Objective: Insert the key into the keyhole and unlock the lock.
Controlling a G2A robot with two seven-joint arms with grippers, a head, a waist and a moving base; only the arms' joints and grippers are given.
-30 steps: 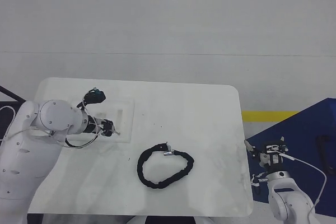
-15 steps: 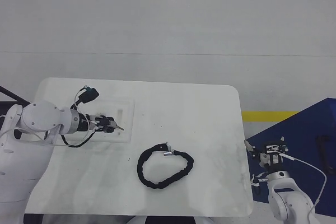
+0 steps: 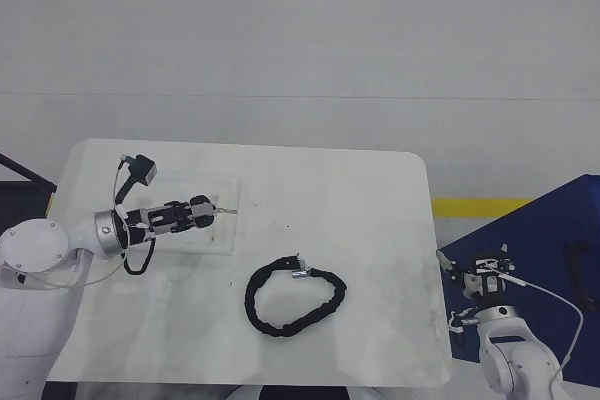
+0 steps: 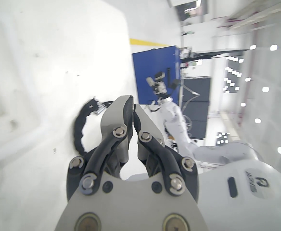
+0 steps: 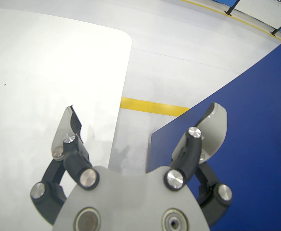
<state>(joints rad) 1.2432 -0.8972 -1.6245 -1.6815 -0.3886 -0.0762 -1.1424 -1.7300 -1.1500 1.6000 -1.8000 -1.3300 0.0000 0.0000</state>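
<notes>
While the lock [image 3: 295, 297] stays on the tabletop [image 3: 380, 200], top view has the left end effector [image 3: 213, 210] shifted farther across the tray [image 3: 232, 240], closed on the key [image 3: 224, 211]. Left wrist: pads [image 4: 128, 116] nearly touching, lock just beyond. Right wrist: right end effector [image 5: 141, 106] spread wide, empty.

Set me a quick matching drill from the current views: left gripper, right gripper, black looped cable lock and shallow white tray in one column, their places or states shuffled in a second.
Column one:
1. left gripper
2. right gripper
3. black looped cable lock
4. shallow white tray

Column two:
A. lies free near the middle of the white table
B. open, off the table's edge beside a blue panel
C. shut on a small silver key
D. on the table's left part, beneath a gripper

Pairs: 1-C, 2-B, 3-A, 4-D.
</notes>
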